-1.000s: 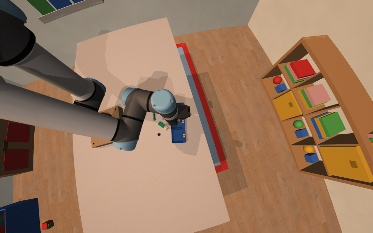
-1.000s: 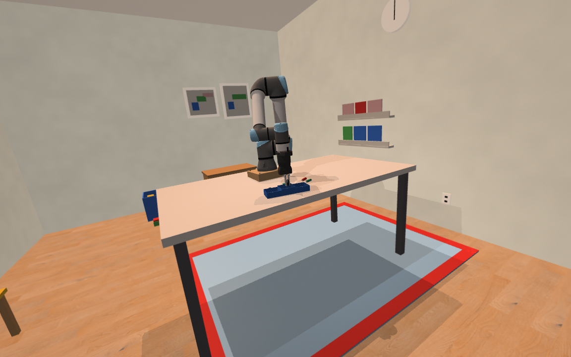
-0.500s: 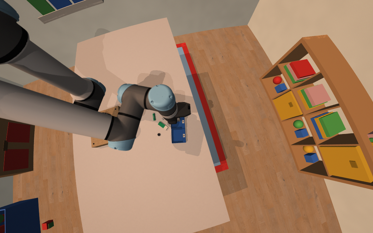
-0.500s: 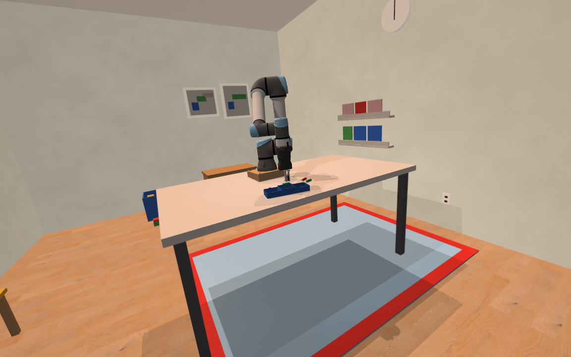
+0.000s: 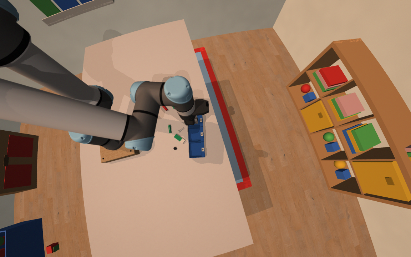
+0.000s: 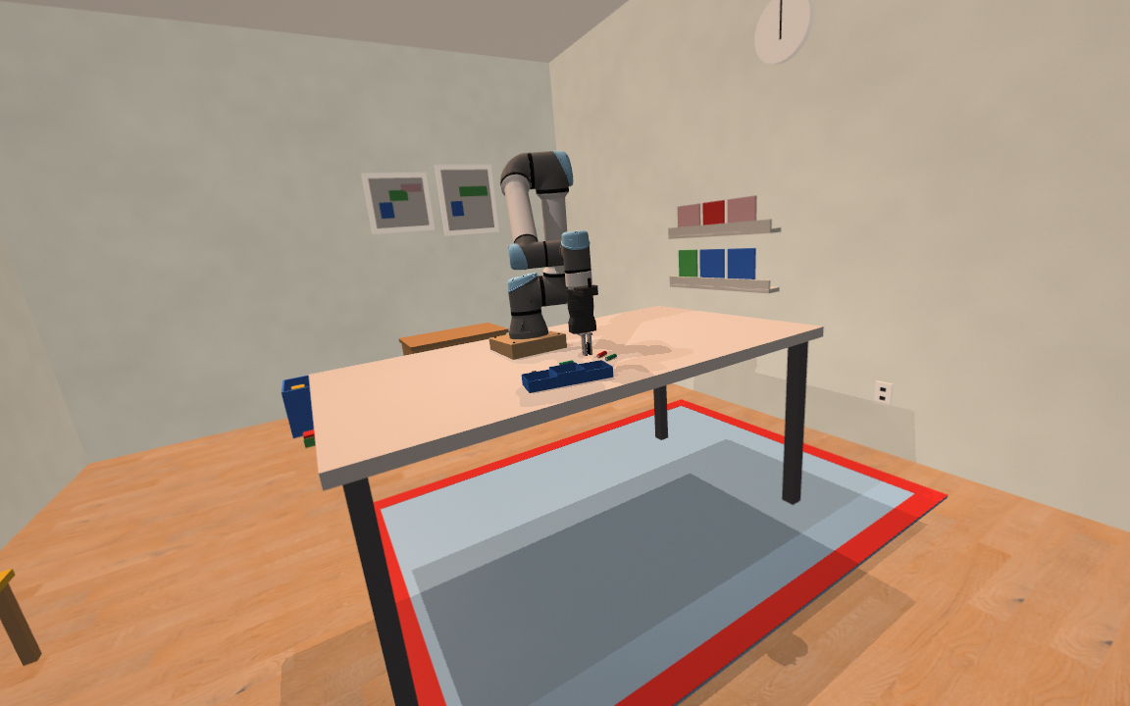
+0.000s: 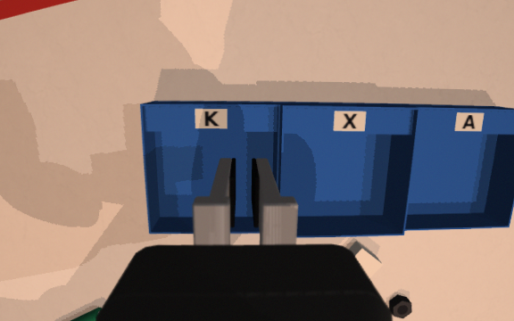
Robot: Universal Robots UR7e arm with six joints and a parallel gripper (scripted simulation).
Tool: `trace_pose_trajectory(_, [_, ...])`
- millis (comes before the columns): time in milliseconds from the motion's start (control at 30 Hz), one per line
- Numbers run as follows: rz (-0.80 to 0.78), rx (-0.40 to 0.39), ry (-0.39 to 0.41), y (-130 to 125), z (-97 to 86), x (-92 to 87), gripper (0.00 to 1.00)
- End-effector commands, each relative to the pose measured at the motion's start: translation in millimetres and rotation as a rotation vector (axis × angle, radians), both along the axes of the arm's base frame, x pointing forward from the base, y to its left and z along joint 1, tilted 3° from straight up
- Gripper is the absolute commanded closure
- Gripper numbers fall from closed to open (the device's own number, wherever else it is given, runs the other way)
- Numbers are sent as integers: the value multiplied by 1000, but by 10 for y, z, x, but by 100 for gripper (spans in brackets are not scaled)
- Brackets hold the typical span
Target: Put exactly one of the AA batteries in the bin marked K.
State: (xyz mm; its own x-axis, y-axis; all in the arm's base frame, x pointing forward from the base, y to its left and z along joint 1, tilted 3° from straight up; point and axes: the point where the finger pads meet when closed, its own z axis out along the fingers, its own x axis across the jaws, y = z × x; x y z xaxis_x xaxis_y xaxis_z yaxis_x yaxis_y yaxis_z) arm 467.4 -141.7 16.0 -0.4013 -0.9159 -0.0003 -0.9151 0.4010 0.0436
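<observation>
A blue row of three open bins stands on the table, marked K (image 7: 212, 169), X (image 7: 344, 169) and A (image 7: 462, 169). All three look empty. My gripper (image 7: 244, 178) hangs over bin K, near its right wall. Its fingers stand close together with a narrow gap, and only the blue bin floor shows between them. In the overhead view the gripper (image 5: 191, 122) is over the far end of the bin row (image 5: 196, 137). A small green stick (image 5: 169, 128) and a small red one (image 5: 165, 107), possibly batteries, lie on the table beside the bins.
A green-and-white block (image 5: 179, 137), a small grey screw (image 5: 181, 129) and a black nut (image 5: 174, 148) lie on the table next to the bins. The nut also shows in the wrist view (image 7: 401, 307). The arm's wooden base (image 5: 117, 153) is to the left.
</observation>
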Motion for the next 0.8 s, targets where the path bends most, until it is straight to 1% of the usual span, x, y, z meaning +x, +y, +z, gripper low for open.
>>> trace_pose_trajectory(0, [-1, -2, -1, 230, 5, 114, 69])
trace_pose_trajectory(233, [-1, -2, -1, 229, 5, 113, 69])
trace_pose_trajectory(600, [-1, -2, -1, 234, -288, 102, 69])
trace_pose_trajectory(667, [-1, -2, -1, 234, -288, 102, 69])
trace_pose_trajectory(767, [-1, -2, -1, 236, -368, 99, 69])
